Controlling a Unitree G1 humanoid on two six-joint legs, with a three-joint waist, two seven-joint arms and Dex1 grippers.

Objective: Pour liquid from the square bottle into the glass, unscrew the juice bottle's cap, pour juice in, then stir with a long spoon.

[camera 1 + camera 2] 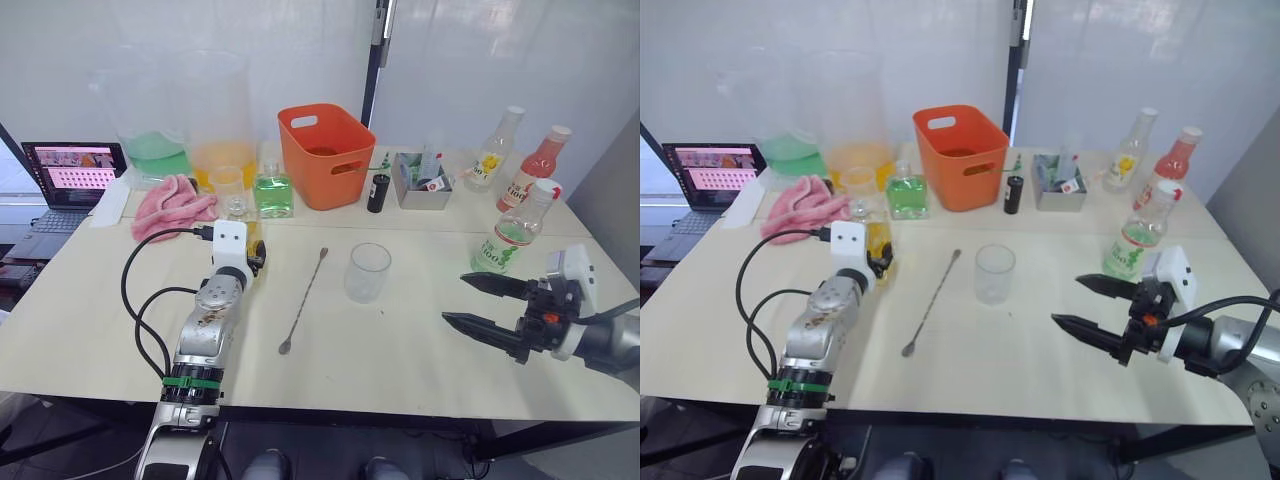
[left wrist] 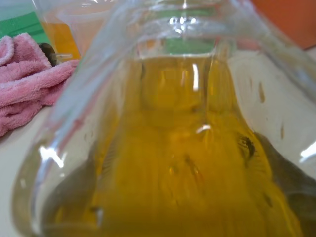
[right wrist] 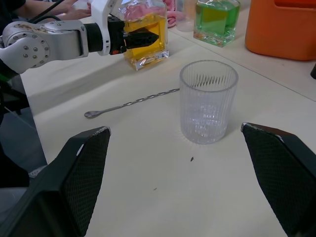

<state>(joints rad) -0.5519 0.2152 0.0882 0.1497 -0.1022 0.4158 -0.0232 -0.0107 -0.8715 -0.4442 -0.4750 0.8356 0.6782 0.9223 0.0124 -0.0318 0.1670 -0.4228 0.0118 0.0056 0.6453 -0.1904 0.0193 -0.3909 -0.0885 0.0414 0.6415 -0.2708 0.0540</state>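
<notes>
The square bottle (image 3: 144, 35) with its yellow liquid stands upright on the surface (image 1: 400, 340), and the left gripper (image 3: 140, 38) has its black fingers closed around the bottle's body — a side grip that should let the wrist tip it for the first pour. The bottle does not look lifted yet; its base seems to rest on the surface. A little toward the middle lies the long spoon (image 1: 303, 299), flat and untouched, and just beyond it the glass (image 1: 367, 271) stands empty, well within reach of a tilt from the left. The right gripper (image 1: 483, 304) hovers low to the right of the glass, fingers spread wide and holding nothing — waiting, I would guess, for the juice bottle (image 1: 513, 238), which stands capped just behind it. The green square bottle (image 1: 273, 192) sits farther back by the orange bin (image 1: 327, 155).
</notes>
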